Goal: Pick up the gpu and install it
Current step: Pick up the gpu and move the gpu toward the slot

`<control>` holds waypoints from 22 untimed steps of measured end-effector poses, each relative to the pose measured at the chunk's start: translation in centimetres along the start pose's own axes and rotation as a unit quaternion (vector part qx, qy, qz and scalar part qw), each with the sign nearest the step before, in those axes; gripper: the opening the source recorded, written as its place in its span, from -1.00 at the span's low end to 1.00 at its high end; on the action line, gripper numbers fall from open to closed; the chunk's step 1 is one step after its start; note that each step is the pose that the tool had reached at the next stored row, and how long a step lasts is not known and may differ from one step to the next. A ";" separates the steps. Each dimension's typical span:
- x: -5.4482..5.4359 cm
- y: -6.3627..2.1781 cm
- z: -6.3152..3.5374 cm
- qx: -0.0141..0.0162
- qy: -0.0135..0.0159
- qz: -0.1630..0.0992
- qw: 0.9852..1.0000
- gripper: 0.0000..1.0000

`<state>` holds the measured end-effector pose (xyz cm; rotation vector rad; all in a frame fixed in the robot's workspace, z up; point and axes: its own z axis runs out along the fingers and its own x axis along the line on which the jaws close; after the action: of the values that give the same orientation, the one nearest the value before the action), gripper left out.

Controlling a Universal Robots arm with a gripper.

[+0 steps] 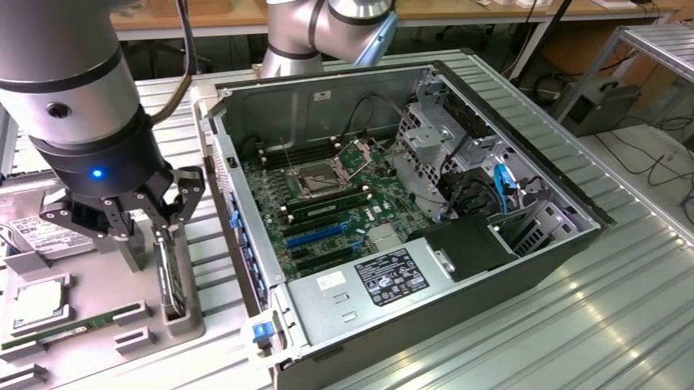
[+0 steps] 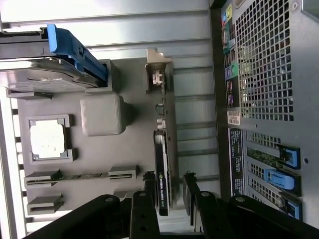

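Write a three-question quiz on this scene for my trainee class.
1. True or false: the gpu is already seated in the case.
2. The gripper is: A) shut on the gpu, B) open over the gpu, C) open inside the case.
3. Fill in: in the exterior view, the tray holding the gpu sits to the case's ____.
Key: 1 false; 2 B; 3 left.
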<state>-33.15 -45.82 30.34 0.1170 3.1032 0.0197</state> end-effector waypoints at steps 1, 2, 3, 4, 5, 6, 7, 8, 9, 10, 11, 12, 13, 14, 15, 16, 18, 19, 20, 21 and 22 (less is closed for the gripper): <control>0.0 0.00 0.17 0.000 0.000 0.000 1.000 -0.28; 0.0 0.00 0.36 0.000 0.000 0.000 1.000 -0.28; 0.0 -0.01 0.56 0.000 0.000 0.000 1.000 -0.28; 0.0 -0.01 0.79 0.000 0.000 0.000 1.000 -0.28; 0.0 0.00 1.00 0.000 0.000 0.000 1.000 -0.28; 0.0 0.01 1.15 0.000 0.000 0.000 1.000 -0.28; 0.0 0.03 1.32 0.000 0.000 0.000 1.000 -0.28; 0.0 0.11 1.60 0.000 0.000 0.000 1.000 -0.28; 0.1 0.19 1.88 0.000 0.000 0.000 1.000 -0.28; 0.1 0.24 2.03 0.000 0.000 0.000 1.000 -0.28; 0.1 0.31 2.22 0.000 0.000 0.000 1.000 -0.28; 0.1 0.38 2.42 0.000 0.000 0.000 1.000 -0.28; 0.1 0.44 2.60 0.000 0.000 0.000 1.000 -0.28; 0.1 0.51 2.78 0.000 0.000 0.000 1.000 -0.28; 0.1 0.58 2.99 0.000 0.000 -0.001 1.000 -0.28; 0.2 0.66 3.22 0.000 0.000 -0.001 1.000 -0.28; 0.2 0.77 3.61 0.000 0.000 -0.001 1.000 -0.28; 0.3 0.82 3.80 0.000 0.000 -0.001 1.000 -0.28; 0.6 0.93 4.59 0.001 0.000 -0.002 1.000 -0.28; 0.6 0.95 5.30 0.001 0.000 -0.002 1.000 -0.28; 0.7 0.96 5.60 -0.002 0.000 -0.002 1.000 -0.28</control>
<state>-33.53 -44.76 24.73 0.1114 3.1036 0.0246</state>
